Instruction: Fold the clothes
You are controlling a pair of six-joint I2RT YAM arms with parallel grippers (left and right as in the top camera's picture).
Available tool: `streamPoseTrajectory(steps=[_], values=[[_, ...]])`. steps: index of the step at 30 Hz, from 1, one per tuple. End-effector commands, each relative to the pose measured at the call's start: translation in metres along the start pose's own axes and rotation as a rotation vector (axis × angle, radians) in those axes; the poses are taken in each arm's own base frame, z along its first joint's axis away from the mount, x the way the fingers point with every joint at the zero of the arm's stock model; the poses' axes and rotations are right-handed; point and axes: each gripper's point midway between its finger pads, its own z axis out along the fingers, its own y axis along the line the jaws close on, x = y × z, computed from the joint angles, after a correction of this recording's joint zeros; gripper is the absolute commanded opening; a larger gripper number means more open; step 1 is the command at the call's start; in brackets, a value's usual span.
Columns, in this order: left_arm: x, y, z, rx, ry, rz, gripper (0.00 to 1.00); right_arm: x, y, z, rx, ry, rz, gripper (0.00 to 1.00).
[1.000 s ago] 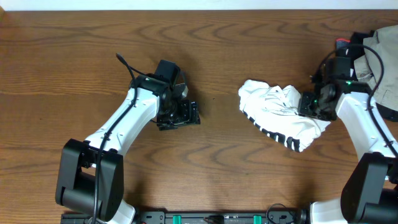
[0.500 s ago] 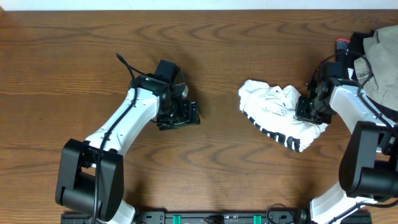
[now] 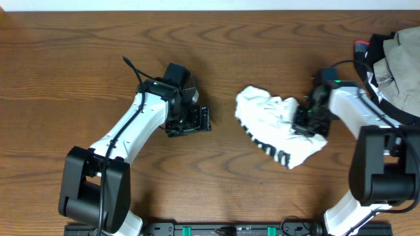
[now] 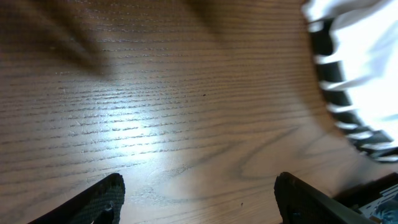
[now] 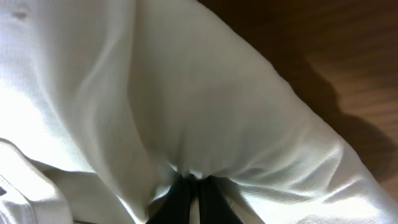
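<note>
The clothes [image 3: 272,128] are a crumpled white bundle with black stripes, lying right of the table's centre. My right gripper [image 3: 303,121] is shut on a pinch of the white fabric [image 5: 186,124] at the bundle's right side; its black fingers [image 5: 193,199] meet under a gathered fold. My left gripper [image 3: 191,121] is open and empty over bare wood, left of the bundle. In the left wrist view its two fingertips [image 4: 199,196] are wide apart and the striped edge of the clothes [image 4: 348,81] shows at the upper right.
A dark basket [image 3: 367,62] holding beige-grey clothing [image 3: 400,59] sits at the far right edge. The wooden table [image 3: 79,72] spreads to the left and front.
My right gripper has dragged the bundle leftward and slightly toward the front. The bundle has shifted with it. The left arm has not moved.
</note>
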Motion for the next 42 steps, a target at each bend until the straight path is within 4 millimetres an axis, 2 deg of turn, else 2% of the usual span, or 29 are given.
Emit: streamPoseTrajectory(steps=[1, 7, 12, 18, 21, 22, 24, 25, 26, 29, 31, 34, 39, 42], values=[[0.0, 0.004, -0.001, -0.012, -0.004, 0.003, 0.79, 0.035, 0.032, 0.023, -0.01, 0.107, 0.159, 0.01], [0.0, 0.004, -0.001, -0.012, -0.003, -0.002, 0.79, 0.067, 0.092, 0.032, -0.072, 0.142, 0.236, 0.01], [0.001, 0.004, -0.001, -0.015, 0.002, -0.004, 0.79, 0.07, 0.111, 0.032, -0.075, 0.071, 0.182, 0.01], [-0.001, 0.007, -0.003, -0.013, -0.004, -0.086, 0.8, 0.063, 0.115, 0.007, -0.091, -0.039, 0.089, 0.03], [-0.001, 0.008, -0.003, -0.013, -0.004, -0.141, 0.79, 0.05, 0.121, -0.021, -0.131, -0.141, -0.083, 0.18], [0.0, 0.008, -0.003, -0.014, -0.002, -0.158, 0.8, 0.046, 0.125, -0.033, -0.153, -0.177, -0.148, 0.29], [0.001, 0.007, -0.002, -0.014, 0.001, -0.175, 0.79, 0.038, 0.133, -0.057, -0.192, -0.247, -0.255, 0.69], [0.001, 0.006, -0.002, -0.014, 0.002, -0.18, 0.79, 0.034, 0.136, -0.069, -0.208, -0.282, -0.294, 0.79], [0.002, 0.005, -0.001, -0.015, 0.003, -0.184, 0.79, 0.029, 0.138, -0.081, -0.223, -0.313, -0.325, 0.81], [0.005, 0.001, 0.001, -0.015, 0.01, -0.204, 0.79, 0.022, 0.147, -0.101, -0.278, -0.353, -0.434, 0.81], [0.008, -0.003, 0.002, -0.015, 0.017, -0.205, 0.79, 0.02, 0.149, -0.1, -0.289, -0.348, -0.481, 0.8], [0.012, -0.011, 0.006, -0.017, 0.024, -0.188, 0.79, 0.018, 0.146, -0.085, -0.263, -0.316, -0.522, 0.78], [0.013, -0.015, 0.008, -0.018, 0.022, -0.207, 0.79, 0.028, 0.159, -0.058, -0.334, -0.207, -0.638, 0.72], [0.011, -0.014, 0.007, -0.014, 0.015, -0.228, 0.79, 0.032, 0.16, -0.038, -0.347, -0.137, -0.629, 0.61]])
